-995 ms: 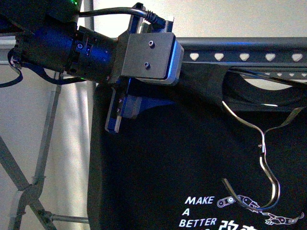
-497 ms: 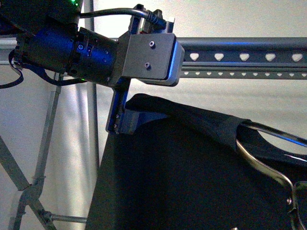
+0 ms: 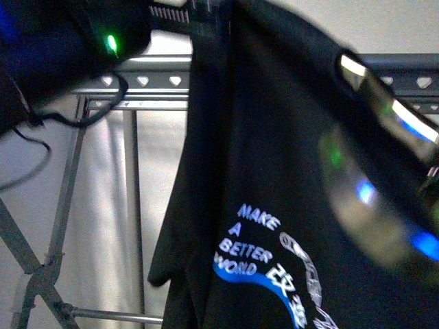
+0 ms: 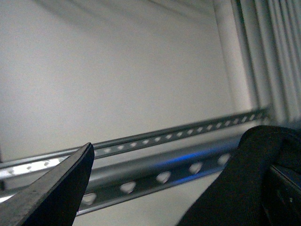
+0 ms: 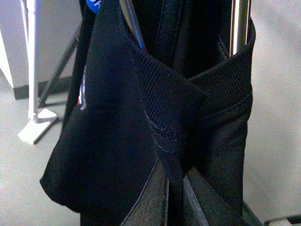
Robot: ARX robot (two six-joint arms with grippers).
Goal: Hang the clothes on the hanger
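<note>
The clothes (image 3: 274,171), a black T-shirt with white "MAKE A BETTER WORLD" and a blue stripe, hang high in the front view, in front of the grey rack with heart-shaped holes in its rail. My right gripper (image 5: 171,190) is shut on the shirt's ribbed collar (image 5: 164,108). My left gripper (image 4: 174,202) is open and faces the rail (image 4: 162,176). One dark fingertip (image 4: 61,188) shows on one side and black cloth (image 4: 240,183) hangs on the other. In the front view the left arm (image 3: 55,48) is a dark shape at the top left.
A thin silvery hooked hanger (image 3: 384,103) runs through the shirt, blurred and close to the front camera; its wires (image 5: 240,23) show in the right wrist view. The rack's crossed legs (image 3: 41,274) stand at left; a rack foot (image 5: 35,127) rests on the floor.
The shirt has swung up and toward the camera, so its print now shows. The left gripper has let go of the shoulder and risen out of the middle of the front view.
</note>
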